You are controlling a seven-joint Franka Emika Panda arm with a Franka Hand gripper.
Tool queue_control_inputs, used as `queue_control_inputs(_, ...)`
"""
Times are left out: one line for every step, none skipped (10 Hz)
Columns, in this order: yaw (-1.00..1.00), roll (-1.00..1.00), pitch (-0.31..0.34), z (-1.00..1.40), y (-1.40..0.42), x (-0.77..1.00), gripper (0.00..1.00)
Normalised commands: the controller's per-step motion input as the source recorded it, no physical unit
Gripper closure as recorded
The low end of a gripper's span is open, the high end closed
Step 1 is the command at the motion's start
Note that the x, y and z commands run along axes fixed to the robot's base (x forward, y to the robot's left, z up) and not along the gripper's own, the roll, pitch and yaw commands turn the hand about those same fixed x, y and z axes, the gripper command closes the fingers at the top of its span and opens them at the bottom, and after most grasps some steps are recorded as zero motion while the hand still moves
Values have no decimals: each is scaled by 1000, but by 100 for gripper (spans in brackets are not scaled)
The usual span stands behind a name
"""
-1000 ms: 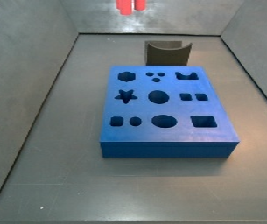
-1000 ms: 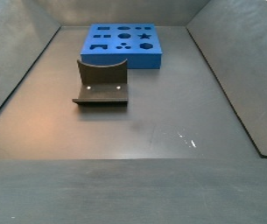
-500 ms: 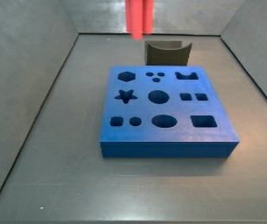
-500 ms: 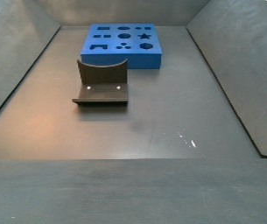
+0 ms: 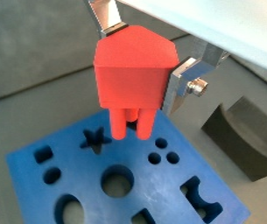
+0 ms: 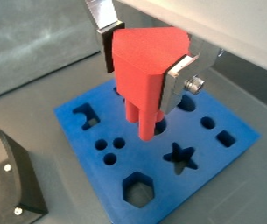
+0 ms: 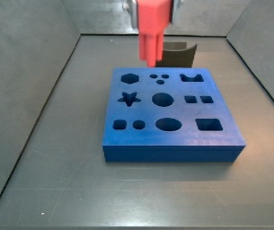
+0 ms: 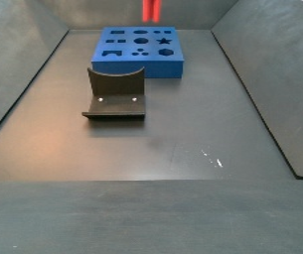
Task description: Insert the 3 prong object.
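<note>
My gripper [image 5: 142,59] is shut on the 3 prong object [image 5: 133,74], a red plastic piece with a blocky top and thin prongs [image 5: 129,124] pointing down. Both wrist views show it clamped between the silver fingers [image 6: 180,75]. It hangs above the blue block [image 5: 159,191], whose top has several shaped holes. The prongs are over the area between the star hole [image 5: 94,140] and the three small round holes [image 5: 163,158], not touching. In a side view the red piece [image 7: 151,31] hangs over the block's [image 7: 175,153] far edge. In a side view only its tip [image 8: 151,10] shows.
The dark fixture [image 8: 114,94] stands on the grey floor beside the blue block [image 8: 154,69]. It also shows in a side view [image 7: 172,52] behind the block and in both wrist views [image 5: 247,136] [image 6: 13,175]. Grey walls enclose the floor.
The red piece has come down from the top edge of a side view toward the blue block's far side. The block and the fixture have not moved.
</note>
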Motion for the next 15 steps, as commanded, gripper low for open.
queue_control_inputs(154, 36, 0, -389, 309, 257, 100)
queue_control_inputs(157, 44, 0, -346, 294, 257, 100)
queue_control_inputs(157, 51, 0, -346, 249, 249, 100)
queue_control_inputs(140, 49, 0, -403, 211, 211, 100)
queue_control_inputs(151, 79, 0, -449, 206, 197, 100)
queue_control_inputs(149, 89, 0, -443, 206, 174, 100)
queue_control_inputs(120, 74, 0, -417, 197, 151, 100)
queue_control_inputs(83, 67, 0, -366, 194, 126, 100)
queue_control_inputs(54, 70, 0, -349, 163, 106, 100)
queue_control_inputs(34, 69, 0, -360, 157, 71, 100)
queue_control_inputs(29, 54, 0, -349, 146, 71, 100)
queue_control_inputs(14, 41, 0, -349, 111, 123, 100)
queue_control_inputs(0, 0, 0, -366, 0, 140, 100)
queue_control_inputs(-140, 0, 0, -303, -103, 83, 100)
queue_control_inputs(-246, -41, 0, -171, -189, 20, 100)
